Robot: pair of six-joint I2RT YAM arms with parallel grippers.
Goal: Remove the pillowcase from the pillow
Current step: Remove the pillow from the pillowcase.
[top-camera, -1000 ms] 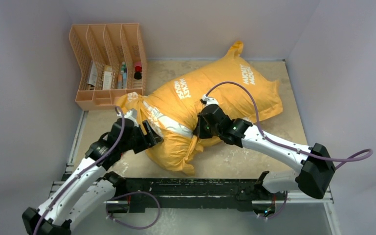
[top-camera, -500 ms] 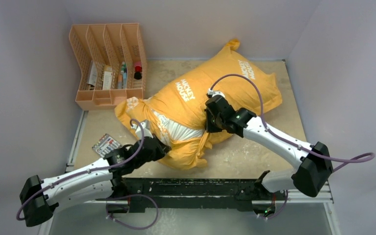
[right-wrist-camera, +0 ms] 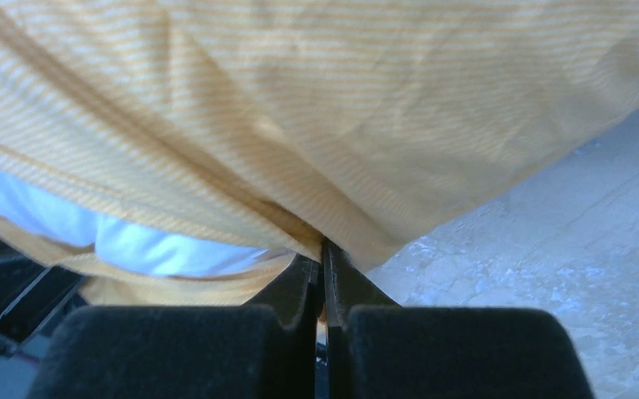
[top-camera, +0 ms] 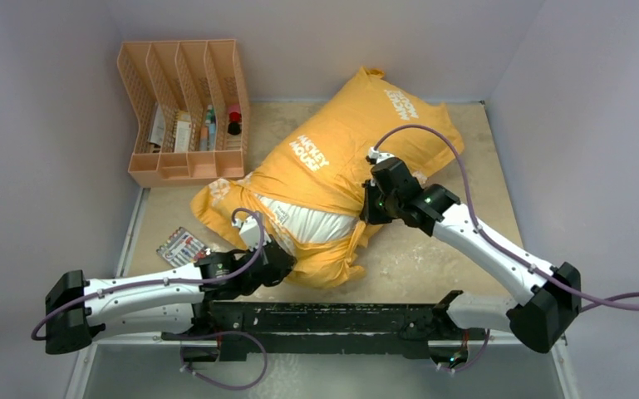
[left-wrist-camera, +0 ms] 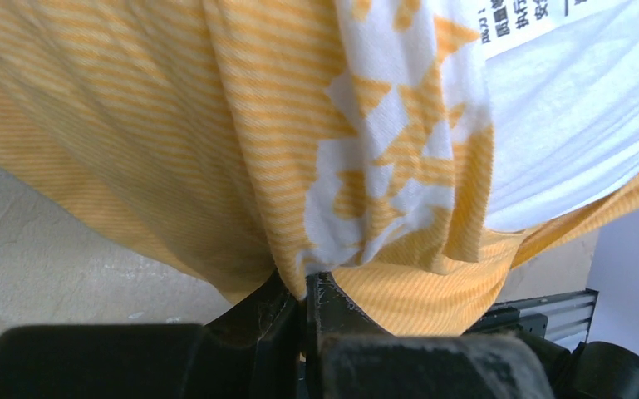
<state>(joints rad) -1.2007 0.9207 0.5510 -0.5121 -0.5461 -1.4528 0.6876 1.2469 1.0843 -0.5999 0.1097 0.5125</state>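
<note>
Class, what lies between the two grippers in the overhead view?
The exposed white pillow, framed by bunched pillowcase, spans from left gripper to right gripper; top view shows it.

Robot lab test cell. Plain grey walls (top-camera: 41,125) box in a scuffed beige tabletop (top-camera: 432,266) at 9, 12 and 3 o'clock; at 6 o'clock a black rail (top-camera: 332,318) carries the left arm (top-camera: 141,291) and right arm (top-camera: 486,249), purple cables (top-camera: 420,126) trailing. Orange desk organiser (top-camera: 184,112) at 10 o'clock holds small supplies.
</note>
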